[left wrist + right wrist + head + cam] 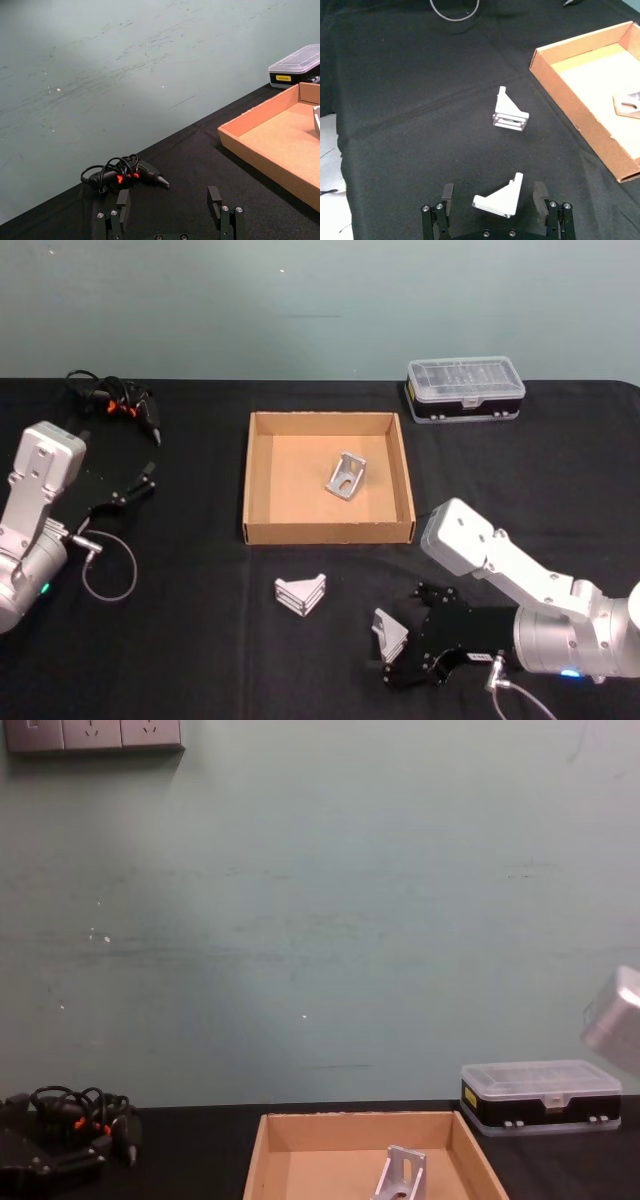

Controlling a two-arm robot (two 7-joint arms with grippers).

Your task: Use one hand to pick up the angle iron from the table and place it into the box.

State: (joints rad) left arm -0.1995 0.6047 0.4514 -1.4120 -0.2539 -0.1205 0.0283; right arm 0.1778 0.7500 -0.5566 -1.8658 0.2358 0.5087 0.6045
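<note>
Matt cardboard box (330,532), metal angle iron (390,633), cloth table (200,470)

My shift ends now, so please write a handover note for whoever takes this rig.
Right end effector: open, fingers either side of the near iron on the table, not yet gripped.
Left end effector: open, idle at the table's left.
Done: one iron lies in the box.
Left: grip the near iron, carry it to the box; a second iron waits in front of the box.
</note>
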